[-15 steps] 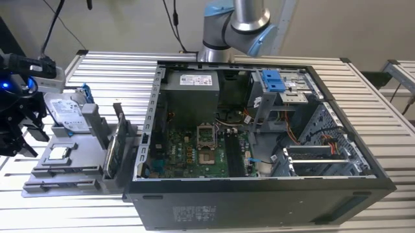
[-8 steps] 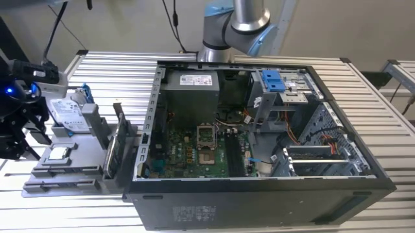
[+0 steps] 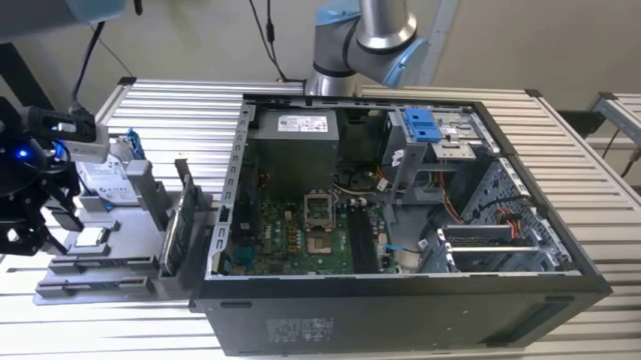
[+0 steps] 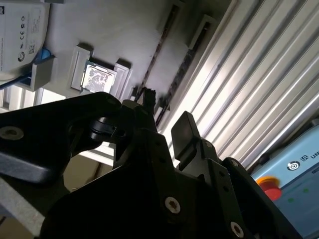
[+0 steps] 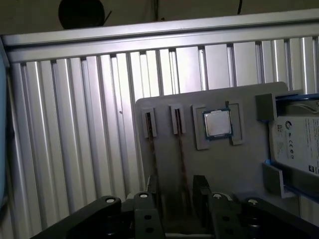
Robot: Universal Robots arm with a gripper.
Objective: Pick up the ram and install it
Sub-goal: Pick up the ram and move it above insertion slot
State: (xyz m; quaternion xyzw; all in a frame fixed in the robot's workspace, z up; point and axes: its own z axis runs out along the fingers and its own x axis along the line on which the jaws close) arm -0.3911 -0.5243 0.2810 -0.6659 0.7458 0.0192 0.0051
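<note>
Two ram sticks stand on edge in narrow slots of a grey fixture tray [image 5: 234, 164]. One ram stick [image 5: 180, 154] runs down between my gripper's black fingers [image 5: 200, 191]; the other ram stick [image 5: 151, 149] sits one slot over, in line with the other finger. My gripper [image 5: 175, 195] is open just above the tray, and I cannot tell whether its fingers touch the stick. In the second wrist view the gripper [image 4: 164, 114] is spread, with the ram slots [image 4: 160, 47] beyond it. In the exterior view the gripper [image 3: 30, 214] hangs over the tray's end at the exterior view's left.
A processor chip [image 5: 218, 123] and a silver hard drive in a blue frame [image 5: 299, 139] share the tray. A wider card [image 3: 185, 217] stands between the tray and the open computer case [image 3: 401, 300], whose motherboard [image 3: 300, 240] faces up. All of it rests on a ribbed metal table [image 3: 591, 210].
</note>
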